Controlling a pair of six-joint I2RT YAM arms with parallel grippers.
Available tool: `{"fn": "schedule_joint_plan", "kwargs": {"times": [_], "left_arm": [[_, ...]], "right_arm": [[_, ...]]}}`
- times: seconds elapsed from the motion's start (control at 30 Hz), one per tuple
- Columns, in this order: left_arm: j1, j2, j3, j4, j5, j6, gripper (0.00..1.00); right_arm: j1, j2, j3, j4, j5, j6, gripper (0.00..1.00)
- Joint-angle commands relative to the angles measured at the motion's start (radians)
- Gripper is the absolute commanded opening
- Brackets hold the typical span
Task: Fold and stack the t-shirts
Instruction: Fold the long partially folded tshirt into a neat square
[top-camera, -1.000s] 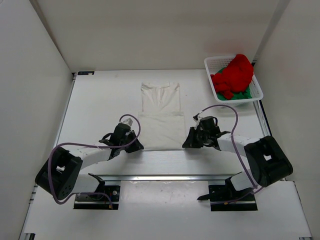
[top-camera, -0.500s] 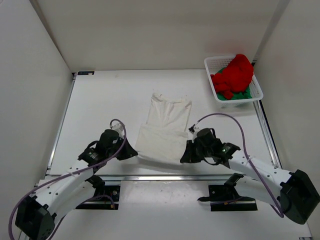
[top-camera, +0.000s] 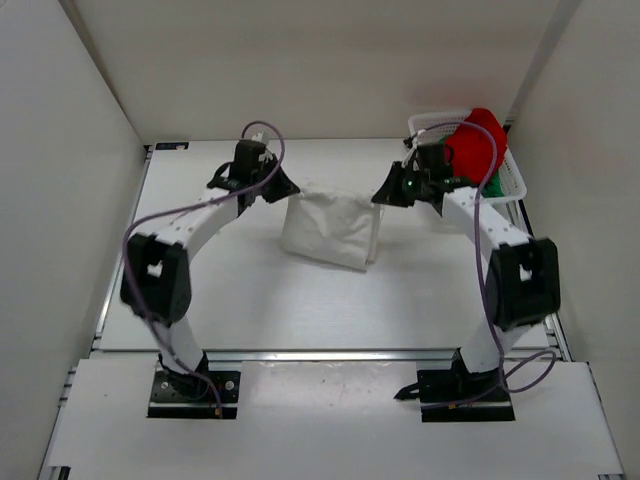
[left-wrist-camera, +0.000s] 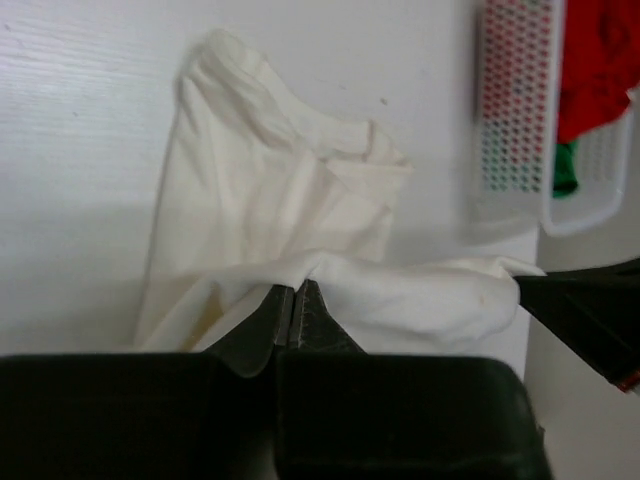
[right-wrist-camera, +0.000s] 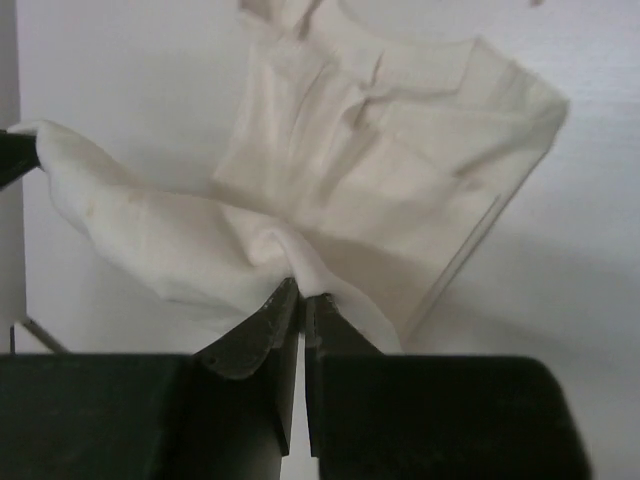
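The white t-shirt (top-camera: 330, 228) hangs doubled over at the far middle of the table, held up by its edge between both grippers. My left gripper (top-camera: 284, 188) is shut on its left corner, seen pinched in the left wrist view (left-wrist-camera: 293, 285). My right gripper (top-camera: 385, 193) is shut on its right corner, seen in the right wrist view (right-wrist-camera: 300, 290). The shirt's lower part rests on the table (right-wrist-camera: 400, 170). The red t-shirt (top-camera: 472, 148) lies heaped in the basket over the green t-shirt (top-camera: 486, 188), of which only a bit shows.
The white mesh basket (top-camera: 513, 180) stands at the far right corner, close behind my right arm; it also shows in the left wrist view (left-wrist-camera: 515, 110). White walls enclose the table on three sides. A metal rail runs along the near edge (top-camera: 320, 354).
Both grippers have carried the shirt's near edge from the table's front up and over to the far side, folding the shirt over itself. Both arms are now stretched far forward.
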Motion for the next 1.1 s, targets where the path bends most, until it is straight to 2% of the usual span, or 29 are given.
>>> {"fn": "schedule_joint_plan", "kwargs": {"times": [0.0,0.03,0.13,0.2,0.23,0.3,0.33,0.4,0.43,0.47,0.5,0.57,0.6,0.67,0.73,0.77,0.83,0.9,1.07], "left_arm": [[0.044,0.192,0.158,-0.063,-0.041,-0.001,0.00],[0.053,0.255,0.225,-0.072,-0.040,0.001,0.01],[0.050,0.372,0.353,-0.092,-0.026,-0.008,0.12],[0.045,0.430,0.428,-0.107,-0.031,-0.019,0.27],[0.045,0.462,0.485,-0.109,-0.028,-0.022,0.29],[0.052,0.494,0.555,-0.132,-0.015,-0.037,0.41],[0.059,0.496,0.578,-0.138,-0.015,-0.043,0.44],[0.061,0.461,0.548,-0.088,-0.012,-0.048,0.53],[0.061,0.420,0.510,-0.057,-0.023,-0.050,0.55],[0.050,0.374,0.455,-0.045,-0.034,-0.045,0.56],[0.042,0.351,0.413,-0.005,-0.040,-0.036,0.56],[0.007,0.267,0.273,0.043,-0.047,-0.034,0.53],[-0.011,0.243,0.231,0.087,-0.051,-0.034,0.52],[-0.043,0.176,0.064,0.151,-0.064,-0.042,0.51],[-0.073,0.154,-0.030,0.207,-0.067,-0.044,0.50],[-0.085,0.157,-0.073,0.210,-0.075,-0.041,0.50],[-0.090,0.169,-0.136,0.230,-0.063,-0.047,0.47],[-0.083,0.180,-0.240,0.257,-0.031,-0.054,0.45],[-0.109,0.113,-0.455,0.365,-0.040,-0.068,0.44]], "right_arm": [[-0.057,0.165,0.168,-0.027,-0.022,-0.039,0.00],[-0.060,0.235,0.231,-0.055,-0.013,-0.043,0.01],[-0.094,0.364,0.367,-0.138,0.010,-0.054,0.00],[-0.098,0.421,0.422,-0.167,0.030,-0.042,0.00],[-0.095,0.453,0.460,-0.185,0.047,-0.045,0.00],[-0.088,0.480,0.503,-0.198,0.079,-0.040,0.09],[-0.084,0.487,0.534,-0.210,0.090,-0.039,0.13],[-0.075,0.497,0.589,-0.248,0.131,-0.051,0.27],[-0.060,0.491,0.615,-0.259,0.154,-0.068,0.30],[-0.052,0.471,0.622,-0.279,0.191,-0.071,0.38],[-0.037,0.455,0.614,-0.273,0.241,-0.092,0.45],[-0.017,0.359,0.487,-0.223,0.277,-0.085,0.49],[0.000,0.327,0.437,-0.166,0.288,-0.080,0.49],[0.027,0.207,0.204,-0.056,0.267,-0.053,0.47],[0.044,0.149,0.050,0.064,0.173,-0.031,0.28],[0.052,0.145,-0.013,0.119,0.106,-0.018,0.22],[0.070,0.171,-0.061,0.130,0.070,-0.016,0.06],[0.077,0.199,-0.114,0.147,0.073,-0.011,0.00],[0.060,0.176,-0.282,0.244,0.033,0.033,0.00]]}}
